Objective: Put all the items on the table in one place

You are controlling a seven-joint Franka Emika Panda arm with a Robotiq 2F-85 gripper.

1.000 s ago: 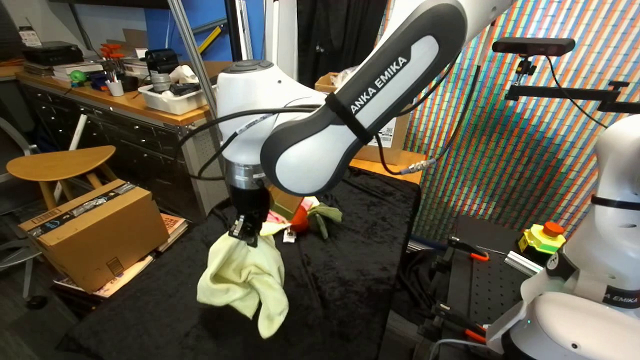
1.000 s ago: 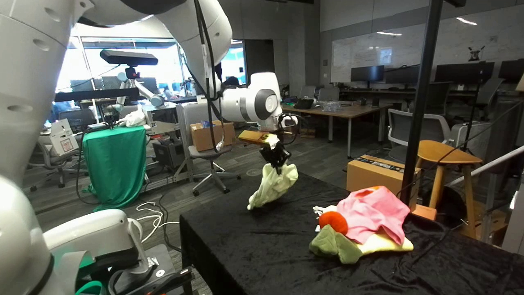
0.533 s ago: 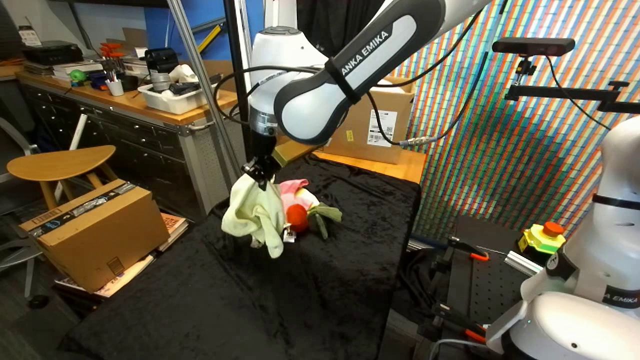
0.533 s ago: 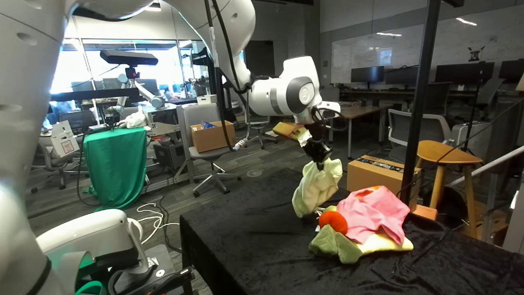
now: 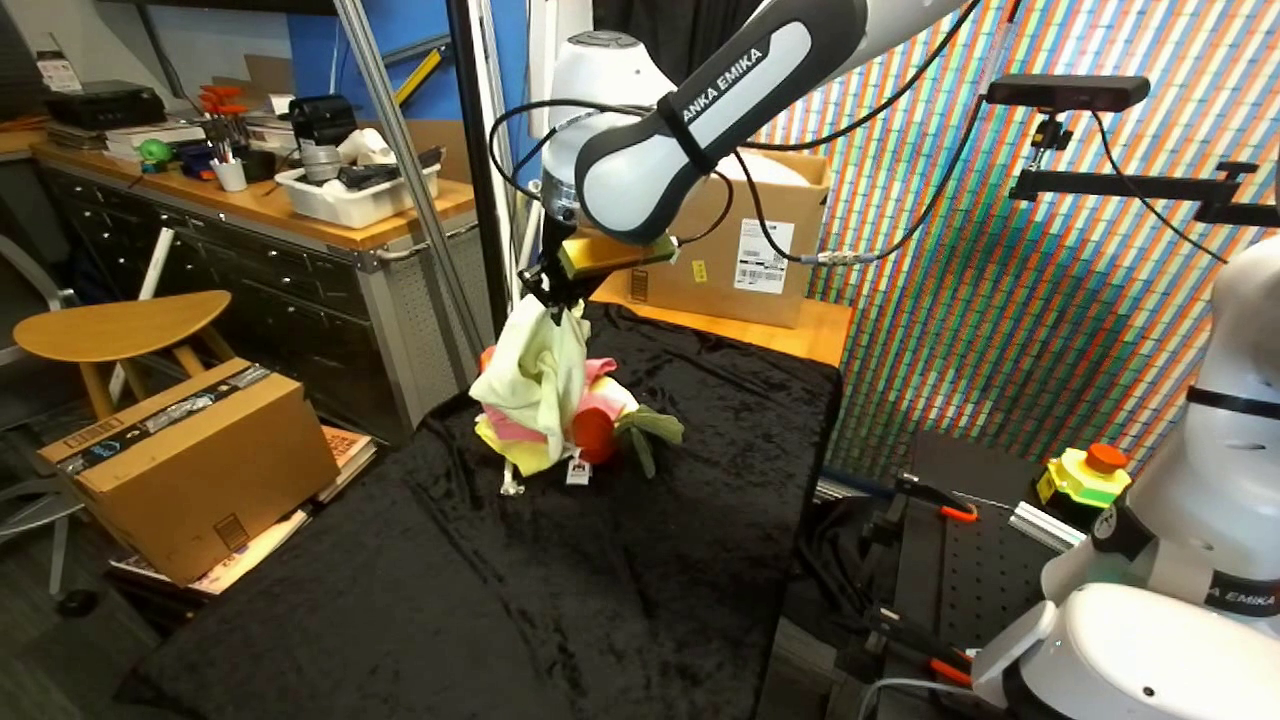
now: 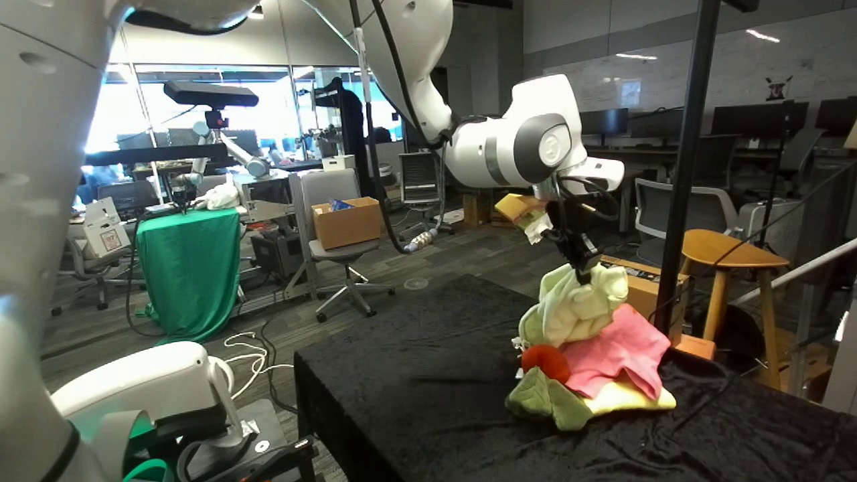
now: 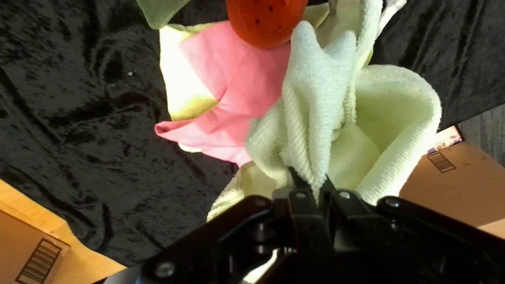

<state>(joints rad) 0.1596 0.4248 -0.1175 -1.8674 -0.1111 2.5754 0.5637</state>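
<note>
Above the desk (image 5: 600, 600), the claw (image 7: 310, 182) is clamping the towel (image 6: 576, 311), which is hanging over the pink cloth (image 6: 619, 351); the red toy (image 6: 546, 363) is lying at that cloth's edge.

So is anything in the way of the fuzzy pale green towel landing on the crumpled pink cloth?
Nothing visible does. The black two-fingered tool holds the towel over the pink cloth; whether they touch is unclear. The round red smiley toy sits to one side.

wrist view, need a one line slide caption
Gripper pinching a pale green cloth over a pink cloth, a smiling red toy at the top.
</note>
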